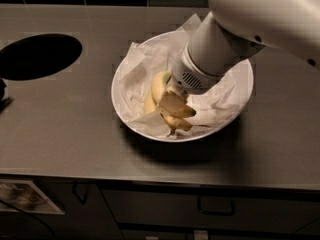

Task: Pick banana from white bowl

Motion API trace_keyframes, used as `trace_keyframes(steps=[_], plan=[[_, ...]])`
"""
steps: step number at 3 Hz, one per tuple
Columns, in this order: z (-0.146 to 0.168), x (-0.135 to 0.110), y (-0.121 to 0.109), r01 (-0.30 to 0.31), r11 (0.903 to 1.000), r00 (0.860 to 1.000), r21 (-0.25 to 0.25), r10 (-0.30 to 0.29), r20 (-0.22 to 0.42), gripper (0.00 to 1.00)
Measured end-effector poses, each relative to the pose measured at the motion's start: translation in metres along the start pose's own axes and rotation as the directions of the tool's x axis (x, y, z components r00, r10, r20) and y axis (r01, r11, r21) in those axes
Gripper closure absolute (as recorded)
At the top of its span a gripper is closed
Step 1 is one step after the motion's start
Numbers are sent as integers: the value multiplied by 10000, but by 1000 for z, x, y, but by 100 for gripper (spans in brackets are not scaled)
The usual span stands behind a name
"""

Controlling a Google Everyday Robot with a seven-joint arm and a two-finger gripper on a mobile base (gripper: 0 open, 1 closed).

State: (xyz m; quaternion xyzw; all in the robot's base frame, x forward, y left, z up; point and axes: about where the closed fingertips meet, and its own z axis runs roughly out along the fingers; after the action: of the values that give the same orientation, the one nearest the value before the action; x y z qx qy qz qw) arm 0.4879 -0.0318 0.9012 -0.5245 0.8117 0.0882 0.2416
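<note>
The white bowl [122, 79] stands in the middle of the grey counter, lined with crumpled white paper [142, 66]. The yellow banana [157, 85] lies in it left of centre, curved, with a greenish upper end; its middle is hidden. My gripper [175, 110] reaches down into the bowl from the upper right and sits right on the banana's middle, near the bowl's centre. The thick white arm [220, 49] covers the bowl's upper right part.
A dark round hole [37, 55] is cut into the counter at the left. A dark tiled wall runs along the back. The counter's front edge [150, 180] lies below the bowl, with cabinet drawers and handles [216, 207] under it.
</note>
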Motion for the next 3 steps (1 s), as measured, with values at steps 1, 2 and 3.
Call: trace_keyframes(steps=[1,2,3], plan=[[7,0,3,-93,10000,9998,20,94,-197,53],[12,0,4,-259,9994,9986,239,269,-457,52],[16,2,3,-441,9979,9968,478,472,-646,49]])
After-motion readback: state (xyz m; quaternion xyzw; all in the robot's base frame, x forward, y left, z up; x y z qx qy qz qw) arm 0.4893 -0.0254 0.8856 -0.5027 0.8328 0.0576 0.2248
